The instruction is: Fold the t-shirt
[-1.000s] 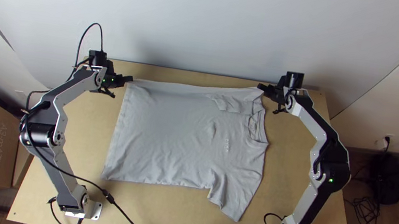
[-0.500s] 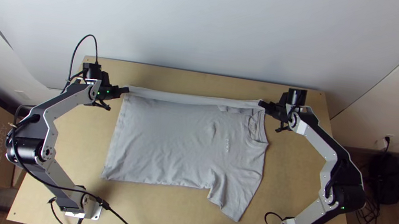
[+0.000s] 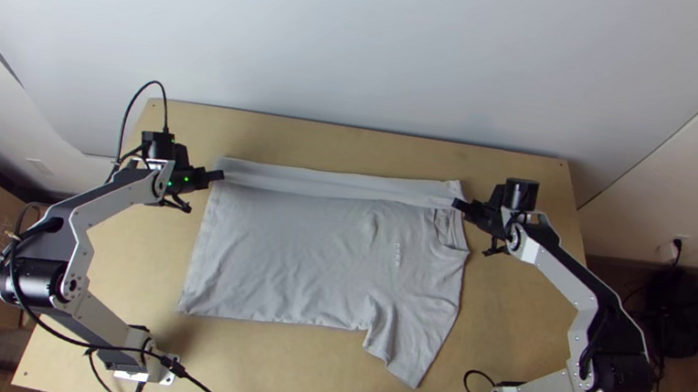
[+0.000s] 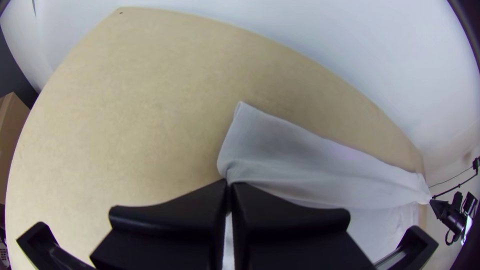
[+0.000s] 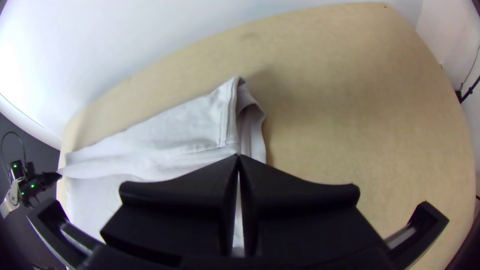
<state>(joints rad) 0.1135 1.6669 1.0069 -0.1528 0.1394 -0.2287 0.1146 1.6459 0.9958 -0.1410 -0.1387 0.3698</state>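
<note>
Desk, bearing one grey t-shirt, part-folded.
Far strip is doubling over; my left tool is gripping its hem end, my right tool its collar end. Both should be lowering level, keeping it evenly taut.

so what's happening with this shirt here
Two robot arms are folding a grey t-shirt on a wooden table. The left gripper and the right gripper pinch its far side at opposite ends, with that edge turned partway over the body. The near side lies flat, one sleeve sticking out, so the fold isn't finished.
</note>
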